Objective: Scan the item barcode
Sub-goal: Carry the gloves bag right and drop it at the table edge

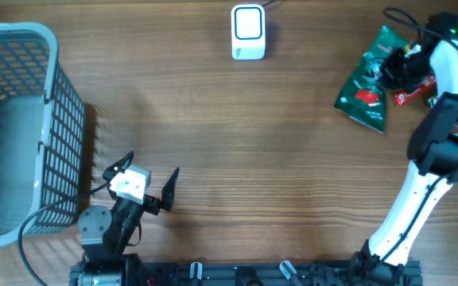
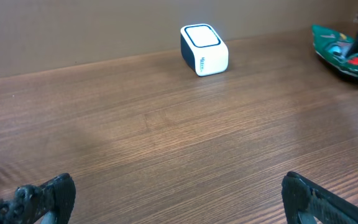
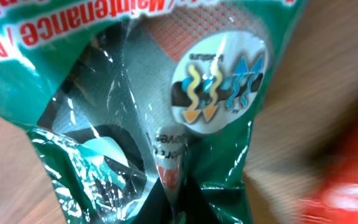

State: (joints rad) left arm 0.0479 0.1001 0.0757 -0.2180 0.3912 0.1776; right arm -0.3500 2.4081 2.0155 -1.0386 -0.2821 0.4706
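Right tool (image 1: pixel 394 70) is pinched shut on the green packet (image 1: pixel 362 94); I'd lift it gently, barcode toward the scanner (image 1: pixel 248 32); left tool (image 1: pixel 153 165) gapes empty.

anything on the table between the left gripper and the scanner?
Nothing. The table is bare wood from the open left gripper to the white scanner. The left wrist view shows it best, and the overhead view agrees.

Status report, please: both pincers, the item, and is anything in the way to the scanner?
Left pincer open, empty. Right pincer shut on green packet. Red packet beside it. Nothing between it and scanner.
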